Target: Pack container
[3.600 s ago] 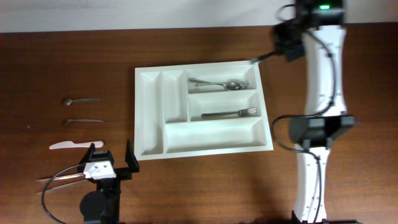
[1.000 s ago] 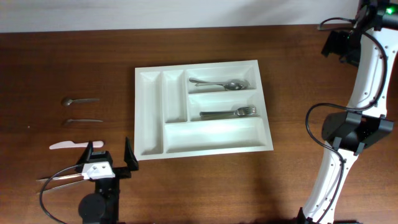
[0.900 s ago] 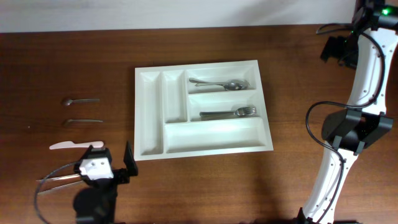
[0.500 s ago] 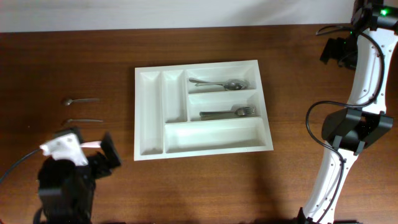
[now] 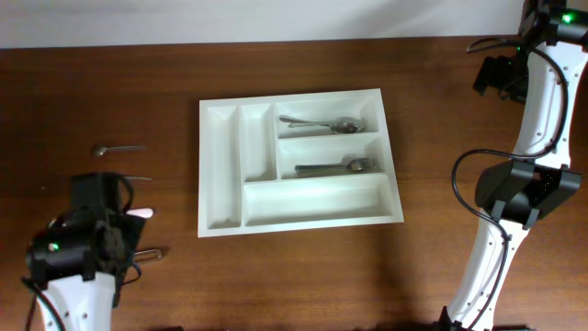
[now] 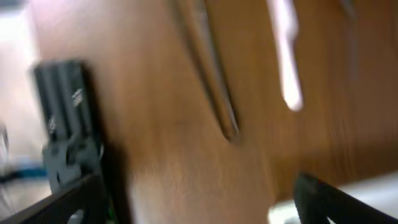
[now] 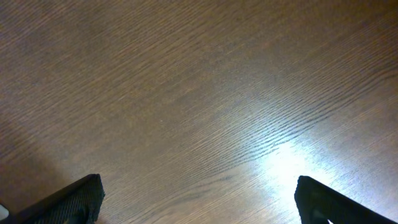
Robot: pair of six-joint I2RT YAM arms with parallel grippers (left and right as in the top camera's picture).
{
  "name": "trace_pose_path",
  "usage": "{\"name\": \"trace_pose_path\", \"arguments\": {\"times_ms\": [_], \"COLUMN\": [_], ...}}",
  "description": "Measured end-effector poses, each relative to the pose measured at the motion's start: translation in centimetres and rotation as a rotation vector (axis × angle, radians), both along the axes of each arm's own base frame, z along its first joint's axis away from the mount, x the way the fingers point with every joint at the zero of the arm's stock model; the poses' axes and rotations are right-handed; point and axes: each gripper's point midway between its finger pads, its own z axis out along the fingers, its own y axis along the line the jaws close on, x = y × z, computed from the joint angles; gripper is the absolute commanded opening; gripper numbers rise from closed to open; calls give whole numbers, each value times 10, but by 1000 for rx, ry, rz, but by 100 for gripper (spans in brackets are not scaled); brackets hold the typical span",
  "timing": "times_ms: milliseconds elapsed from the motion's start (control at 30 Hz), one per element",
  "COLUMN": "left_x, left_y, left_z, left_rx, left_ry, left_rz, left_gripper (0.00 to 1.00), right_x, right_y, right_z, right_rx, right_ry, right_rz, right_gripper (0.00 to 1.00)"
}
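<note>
The container [image 5: 312,200], a large white compartment tray, lies mid-table with a spoon [image 5: 322,122] and a fork [image 5: 338,168] in two of its right compartments. My left arm [image 5: 87,234] hovers over the loose cutlery at the left. It partly covers a white knife [image 5: 142,212] and long metal tongs [image 5: 152,253]. My left gripper [image 6: 199,205] is open and empty above the wood, in a blurred view of the white knife [image 6: 287,56] and tongs [image 6: 211,68]. My right gripper [image 7: 199,205] is open over bare wood, and the right gripper [image 5: 491,74] sits far right of the container.
A small spoon [image 5: 118,148] lies at the far left. A second thin metal utensil [image 5: 138,178] pokes out from under the left arm. The right arm's base and cable [image 5: 519,193] stand right of the container.
The left arm has swung left over the white knife and tongs. The right arm, earlier at the container's far right corner, has held still for the last second.
</note>
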Motion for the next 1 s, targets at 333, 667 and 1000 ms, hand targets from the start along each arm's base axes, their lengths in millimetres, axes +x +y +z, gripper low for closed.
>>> {"name": "trace_pose_path", "arguments": {"times_ms": [333, 667, 1000], "left_x": [-9, 9, 39], "left_y": [29, 51, 60], "left_z": [-44, -108, -146], "left_rx": [32, -78, -151], "left_ry": [2, 126, 115], "left_rz": [338, 322, 210], "left_gripper": [99, 99, 99], "right_x": [0, 0, 0], "right_y": [0, 0, 0], "right_z": [0, 0, 0], "right_rx": [0, 0, 0], "right_ry": [0, 0, 0], "right_rz": [0, 0, 0], "right_gripper": [99, 99, 99]}}
